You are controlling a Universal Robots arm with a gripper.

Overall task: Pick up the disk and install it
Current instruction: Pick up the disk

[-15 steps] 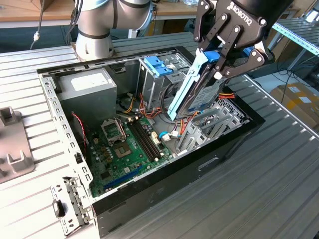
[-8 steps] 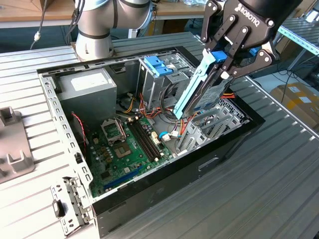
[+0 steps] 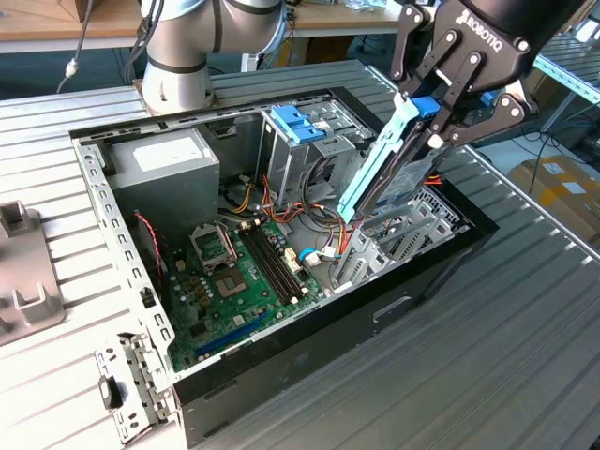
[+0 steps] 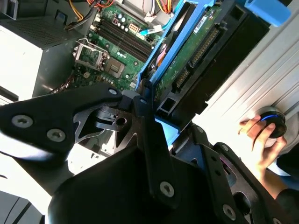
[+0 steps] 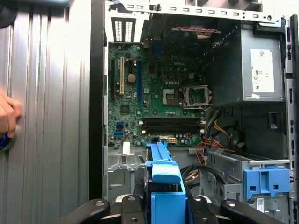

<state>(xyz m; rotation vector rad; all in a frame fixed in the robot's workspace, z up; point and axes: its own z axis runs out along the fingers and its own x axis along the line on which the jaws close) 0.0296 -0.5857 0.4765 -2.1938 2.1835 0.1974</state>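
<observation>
My gripper (image 3: 433, 120) is shut on the disk (image 3: 377, 167), a dark flat drive framed by bright blue rails. The disk hangs tilted, its lower end just above the drive cage (image 3: 403, 234) at the exterior view's right side of the open computer case (image 3: 281, 347). In the second wrist view the disk (image 4: 196, 56) shows its green circuit side between my black fingers (image 4: 150, 140). Its blue tab (image 5: 166, 179) points toward the motherboard (image 5: 154, 102) in the first wrist view, with my gripper (image 5: 163, 207) around it.
A grey power-supply box (image 3: 164, 164) fills the case's far corner. A paler blue bracket (image 3: 295, 122) sits on the upper bay, with loose cables (image 3: 319, 202) beside it. A person's hand (image 4: 261, 135) rests on the slatted table (image 3: 487, 356). The arm's base (image 3: 178, 56) stands behind the case.
</observation>
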